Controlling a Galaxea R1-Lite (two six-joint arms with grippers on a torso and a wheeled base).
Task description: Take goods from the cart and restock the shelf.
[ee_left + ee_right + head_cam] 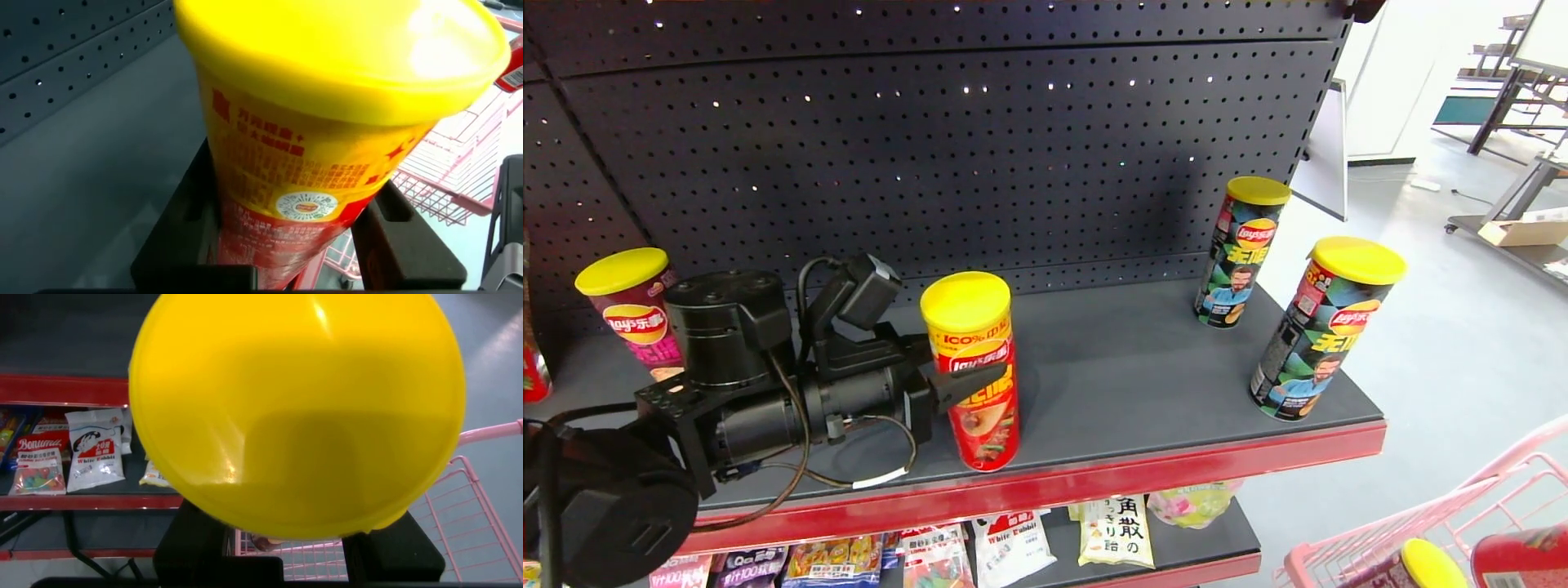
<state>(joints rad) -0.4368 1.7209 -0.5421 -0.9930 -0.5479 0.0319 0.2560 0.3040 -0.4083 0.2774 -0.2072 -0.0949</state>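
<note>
Perforated dark metal panelling is seen in the head view behind a flat grey shelf edged with a red strip. A red can, cylindrical with a smooth yellow plastic lid, stands upright near the front edge and is clamped between the black fingers of the left gripper. A pink can stands at the back on the left. A dark can stands by the panelling on the right, and a corner can of the same design stands nearer the front. Glossy snack bags lie on the tier below, and a pink wire cart is seen at lower right.

From the left wrist, the red can is seen gripped on both sides by the left gripper.

From the right wrist, a yellow-lidded can is seen held in the right gripper, flanked by its fingers, above the cart.
</note>
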